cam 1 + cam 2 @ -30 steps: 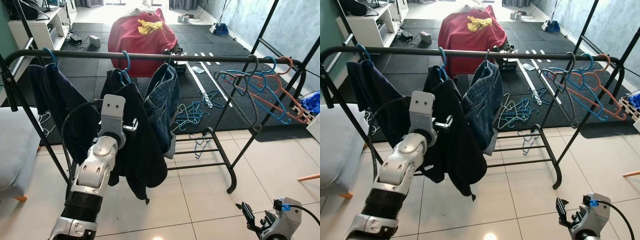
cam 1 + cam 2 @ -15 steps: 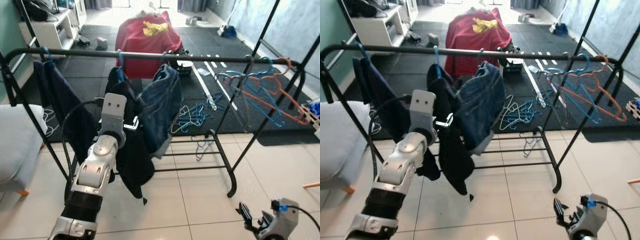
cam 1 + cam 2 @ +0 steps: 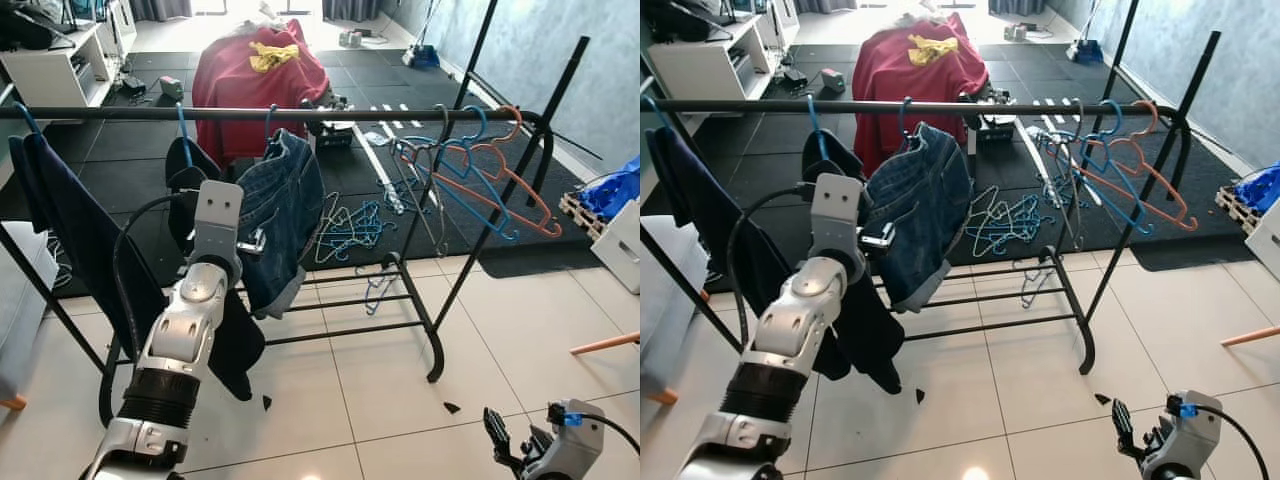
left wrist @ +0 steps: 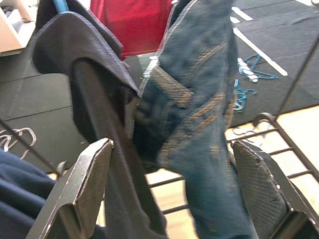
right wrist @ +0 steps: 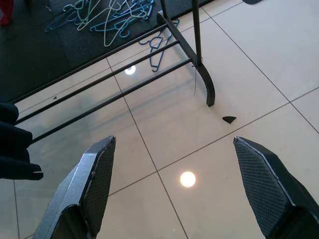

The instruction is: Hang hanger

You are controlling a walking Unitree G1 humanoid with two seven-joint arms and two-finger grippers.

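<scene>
A black clothes rack (image 3: 330, 115) stands across the view. On its rail a blue hanger (image 3: 183, 128) carries a dark garment (image 4: 94, 79), and blue jeans (image 3: 287, 210) hang beside it. A navy garment (image 3: 60, 215) hangs at the left end. Empty blue, orange and grey hangers (image 3: 470, 175) hang at the right end. My left gripper (image 4: 173, 145) is raised to the dark garment and jeans, open, with the cloth just ahead of its fingers (image 4: 87, 184). Low at the right, my right gripper (image 5: 174, 142) is open over floor tiles.
Several loose hangers (image 3: 350, 218) lie on the black mat behind the rack's lower bars (image 3: 330, 300). A red-covered heap (image 3: 250, 75) sits farther back. To the right are a blue bag (image 3: 612, 190), a white box (image 3: 625, 245) and a wooden stick (image 3: 605, 345).
The whole view has shifted, so the rack sits further left in the picture. The jeans have swung slightly. My left arm stays at the garments and the right gripper stays low.
</scene>
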